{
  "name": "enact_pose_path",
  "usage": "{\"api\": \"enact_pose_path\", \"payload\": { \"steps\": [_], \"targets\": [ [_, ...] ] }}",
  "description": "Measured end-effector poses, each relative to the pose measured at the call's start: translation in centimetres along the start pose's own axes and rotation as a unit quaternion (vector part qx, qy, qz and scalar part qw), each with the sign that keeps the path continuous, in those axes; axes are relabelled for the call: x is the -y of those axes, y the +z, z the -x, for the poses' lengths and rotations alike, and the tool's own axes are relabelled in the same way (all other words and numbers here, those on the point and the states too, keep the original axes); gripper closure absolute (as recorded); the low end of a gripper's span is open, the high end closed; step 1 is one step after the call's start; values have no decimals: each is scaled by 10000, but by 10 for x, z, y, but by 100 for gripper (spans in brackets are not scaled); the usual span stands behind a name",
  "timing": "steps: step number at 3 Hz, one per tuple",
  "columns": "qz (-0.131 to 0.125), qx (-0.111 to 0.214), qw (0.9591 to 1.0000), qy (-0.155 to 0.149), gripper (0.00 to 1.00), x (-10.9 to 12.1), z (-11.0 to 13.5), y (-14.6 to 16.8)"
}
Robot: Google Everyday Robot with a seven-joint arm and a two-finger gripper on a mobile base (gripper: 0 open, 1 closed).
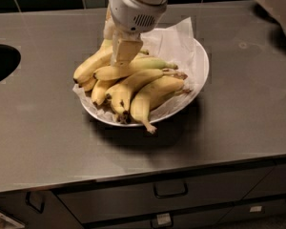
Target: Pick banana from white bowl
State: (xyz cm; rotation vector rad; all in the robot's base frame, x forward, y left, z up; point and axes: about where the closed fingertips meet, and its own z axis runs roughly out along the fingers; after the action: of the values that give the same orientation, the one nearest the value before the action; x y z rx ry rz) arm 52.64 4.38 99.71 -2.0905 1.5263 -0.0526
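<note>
The white bowl (200, 75) stands on the grey counter. It is lined with crumpled white paper and holds a pile of several bananas. The banana (91, 64), long, thick and plain yellow with a dark tip at its lower left, lies on the far-left side of the pile. Its upper end runs under my gripper. My gripper (117, 44) comes down from above onto the back of the pile, right at that upper end. A greener banana (138, 67) lies just in front of the gripper. The arm's white wrist hides the back of the pile.
A dark sink opening (0, 63) is cut into the counter at the left. The counter's front edge (148, 173) runs above drawers with handles. A dark tiled wall stands behind. Part of a pale robot body (276, 4) shows at the top right.
</note>
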Motion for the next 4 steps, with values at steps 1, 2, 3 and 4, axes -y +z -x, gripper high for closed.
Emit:
{"api": "enact_pose_path", "payload": {
  "steps": [1,2,3,4],
  "targets": [
    [0,0,10000,0,53,0,0,0],
    [0,0,10000,0,59,0,0,0],
    [-1,0,10000,-1,62,0,0,0],
    [-2,0,10000,-2,73,0,0,0]
  ]
}}
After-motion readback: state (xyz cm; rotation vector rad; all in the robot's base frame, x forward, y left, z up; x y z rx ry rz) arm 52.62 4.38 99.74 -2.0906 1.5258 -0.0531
